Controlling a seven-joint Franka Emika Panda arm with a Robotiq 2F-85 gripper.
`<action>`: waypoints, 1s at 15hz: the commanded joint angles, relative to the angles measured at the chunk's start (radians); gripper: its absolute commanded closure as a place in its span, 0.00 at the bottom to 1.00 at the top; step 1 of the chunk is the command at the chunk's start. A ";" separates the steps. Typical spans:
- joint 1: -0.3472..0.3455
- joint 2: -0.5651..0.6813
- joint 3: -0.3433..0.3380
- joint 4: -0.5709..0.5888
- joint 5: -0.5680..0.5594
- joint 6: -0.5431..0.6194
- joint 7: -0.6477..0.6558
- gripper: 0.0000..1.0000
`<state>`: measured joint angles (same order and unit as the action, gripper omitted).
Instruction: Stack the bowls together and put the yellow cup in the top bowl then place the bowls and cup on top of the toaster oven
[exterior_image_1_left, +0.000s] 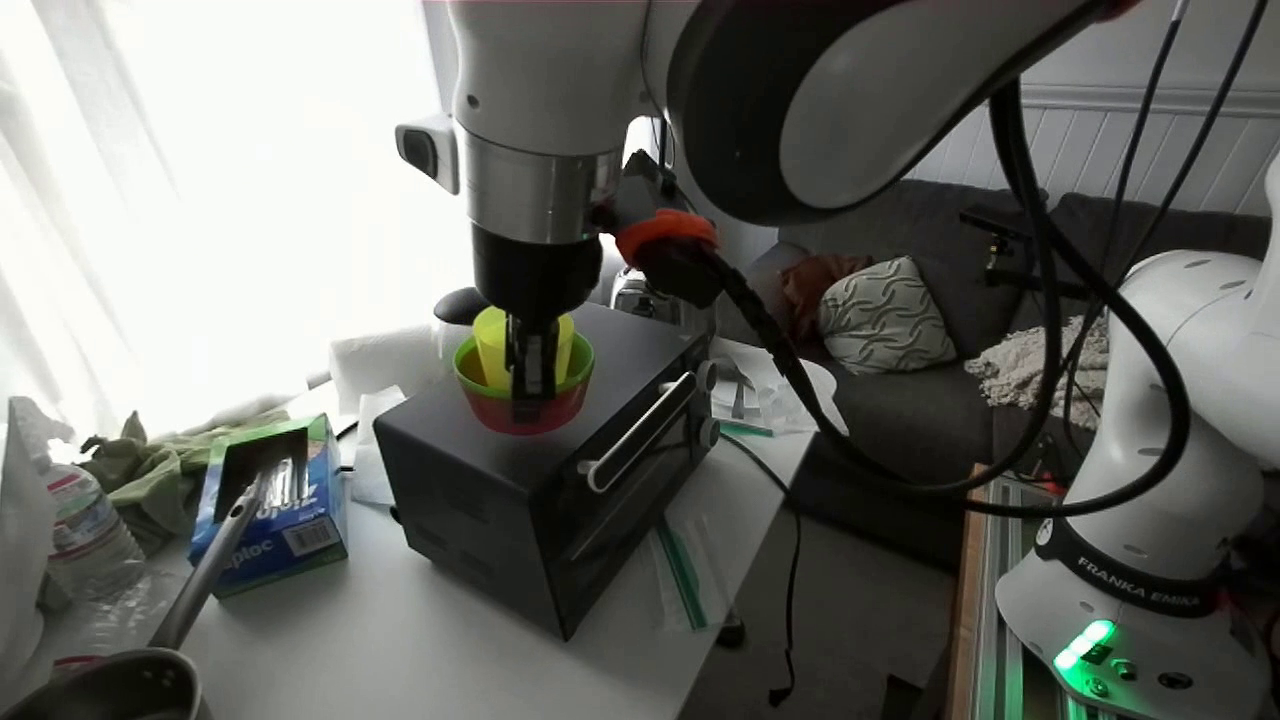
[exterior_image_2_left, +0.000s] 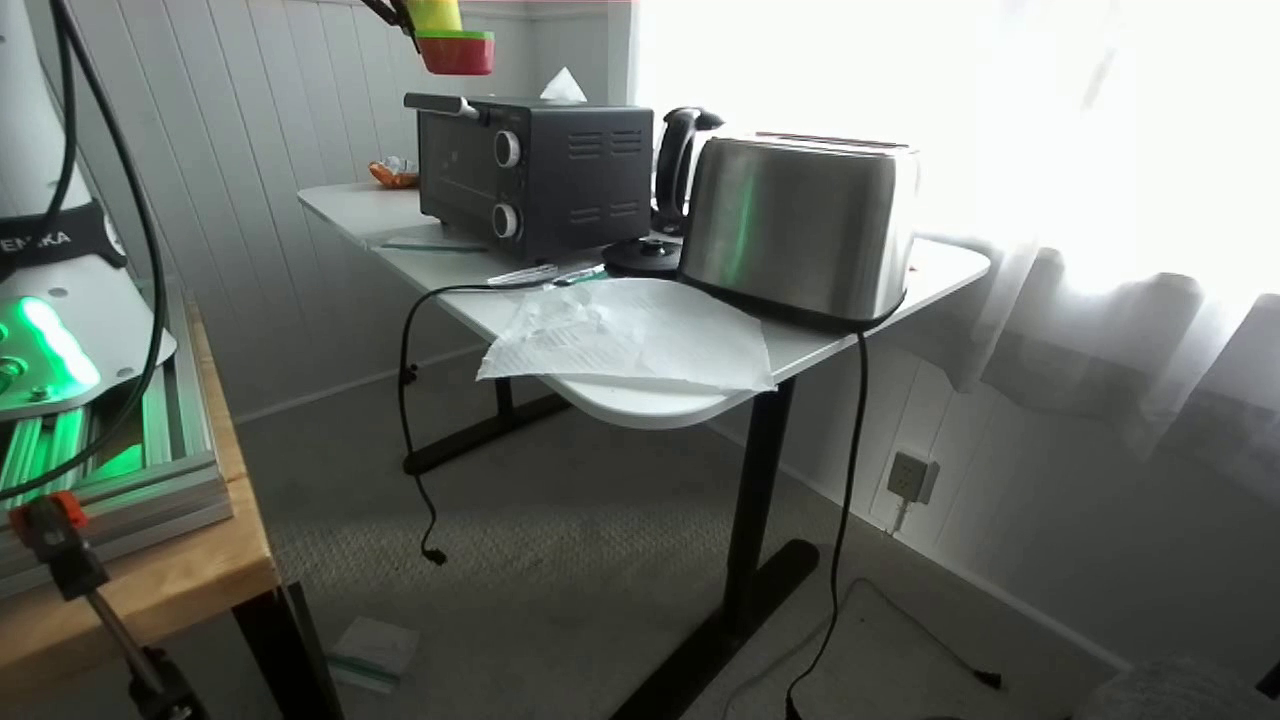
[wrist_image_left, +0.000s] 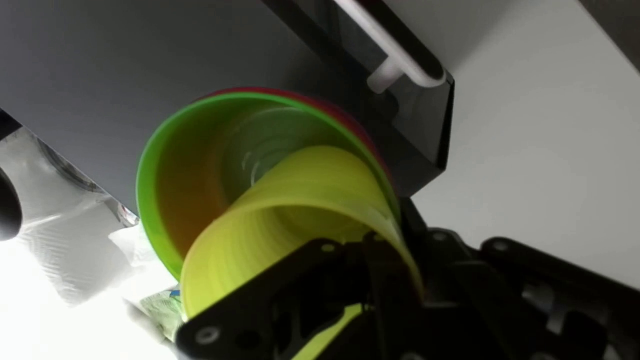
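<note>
A yellow-green bowl sits nested inside the magenta-pink bowl. Leaning in the upper bowl is the yellow cup, its mouth tipped toward the wrist camera. My gripper is shut on the side walls of cup and bowls together, with one finger inside the cup and another outside the bowls. In an exterior view a gap shows between the pink bowl's bottom and the toaster oven below. The wrist view has the stack over the oven's dark top, near its front edge.
A silver bar handle juts from the oven's front. Beside the oven stand a steel toaster and a black kettle. A blue-green box, a saucepan and a water bottle occupy the table's opposite end.
</note>
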<state>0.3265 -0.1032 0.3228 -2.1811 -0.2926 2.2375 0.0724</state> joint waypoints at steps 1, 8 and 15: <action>-0.013 -0.012 -0.010 -0.038 0.024 0.048 -0.050 0.92; -0.010 -0.048 -0.011 -0.048 0.029 0.034 -0.073 0.32; -0.002 -0.272 0.044 -0.048 0.004 -0.120 0.089 0.00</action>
<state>0.3218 -0.2374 0.3349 -2.2023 -0.2937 2.1915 0.0877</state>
